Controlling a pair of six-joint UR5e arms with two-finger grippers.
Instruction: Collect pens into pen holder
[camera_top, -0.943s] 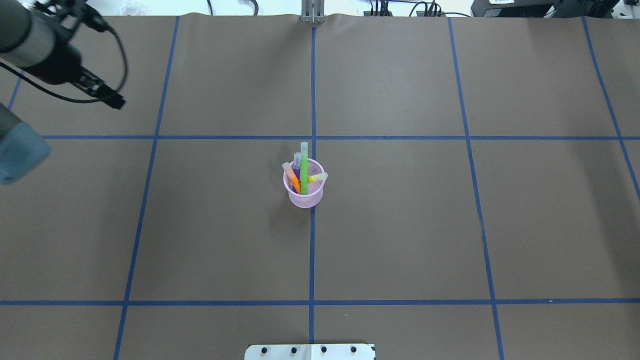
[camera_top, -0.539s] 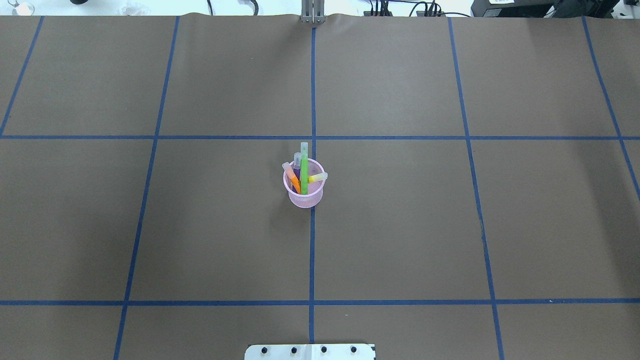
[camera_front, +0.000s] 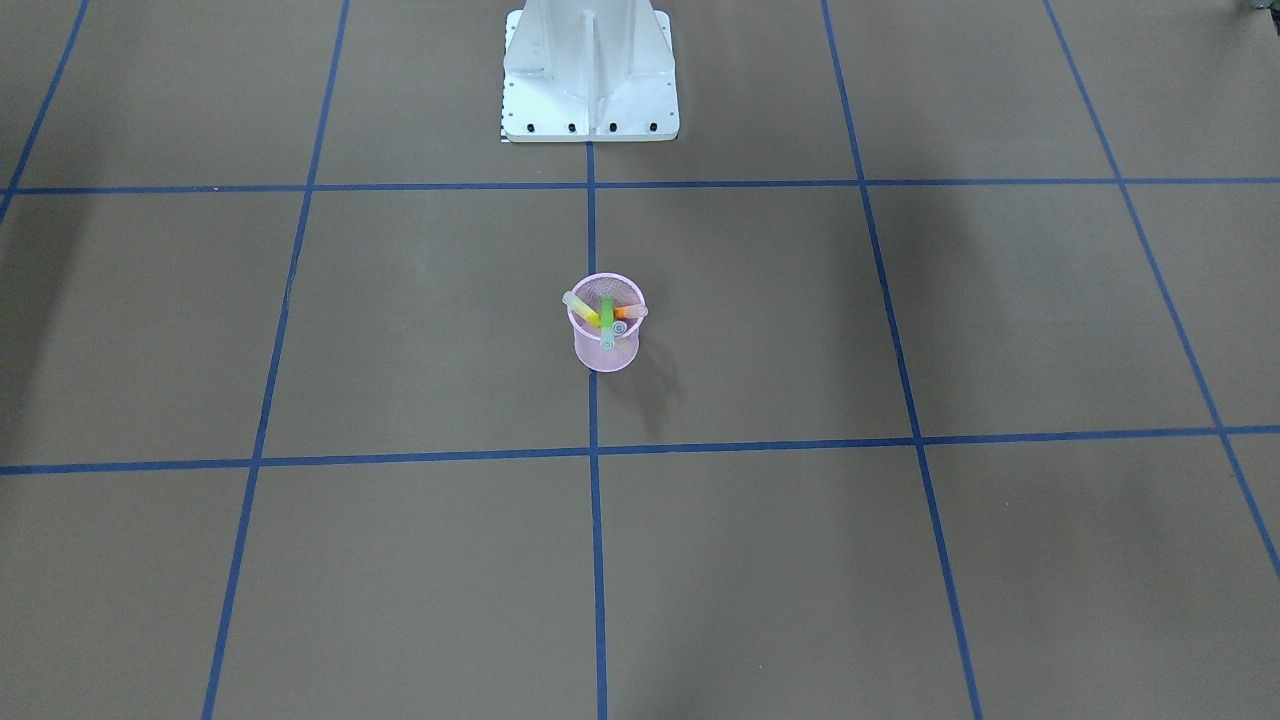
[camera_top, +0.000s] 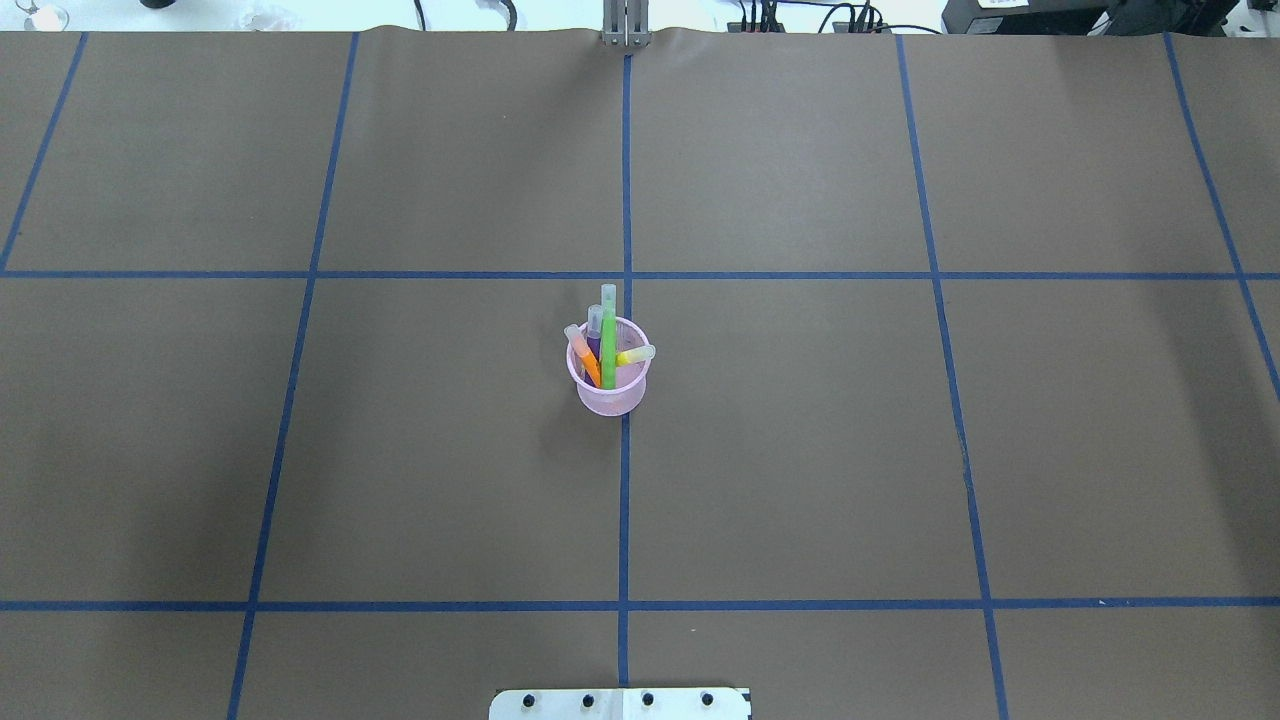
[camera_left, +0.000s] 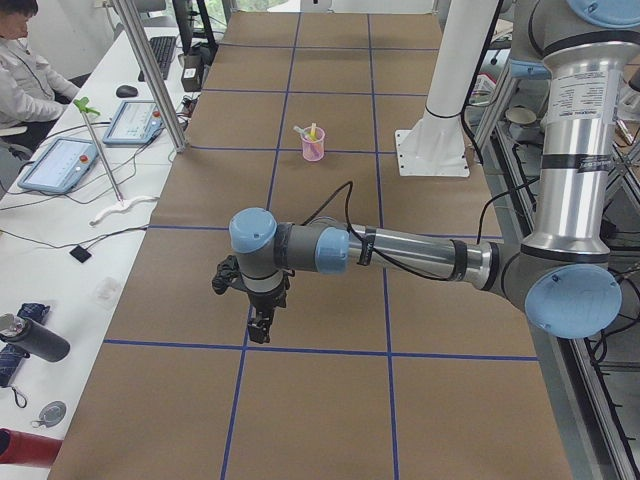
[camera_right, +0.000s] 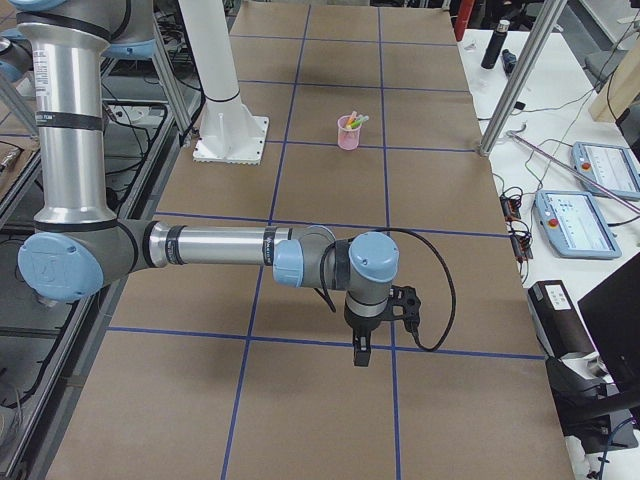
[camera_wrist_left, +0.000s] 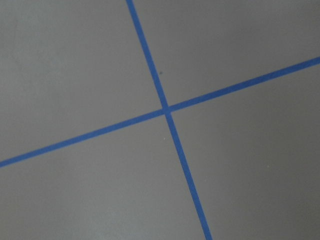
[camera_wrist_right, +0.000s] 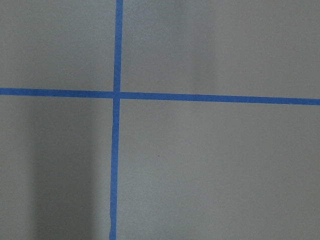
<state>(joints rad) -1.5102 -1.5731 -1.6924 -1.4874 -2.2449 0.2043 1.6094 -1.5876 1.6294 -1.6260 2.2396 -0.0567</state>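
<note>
Nearest the side cameras, each arm is stretched low over the brown paper-covered bench (camera_top: 900, 450). The left tool (camera_left: 258, 325) points down at a crossing of the blue tape grid lines (camera_top: 624, 500), and the right tool (camera_right: 360, 352) does the same at the other end. Both appear only in these side views, so I cannot tell how far either is open. Nothing appears to hang from them (both wrist cameras show only bare paper and tape).

Further in, at the bench's middle and well apart from both arms, stands the small pink wire-mesh cylindrical pen holder (camera_top: 612, 400), upright on a tape line. All four are in it: the purple marker pen (camera_top: 593, 345), the orange marker pen (camera_top: 590, 370), the bright green marker pen (camera_top: 608, 350) and the yellow marker pen (camera_top: 628, 358). Their pale caps stick out over the rim. Beyond it, seen from the front, is the white metal robot base (camera_front: 590, 80).

The task looks done. The remaining risk, as I judge it, is the light cup tipping: the pens lean outward and ride high, so a sweep by an arm returning across the middle could knock it over and spill them.

Compared with the earliest overhead frame, the left arm has left that view's upper-left corner. The holder and pens have not shifted.
</note>
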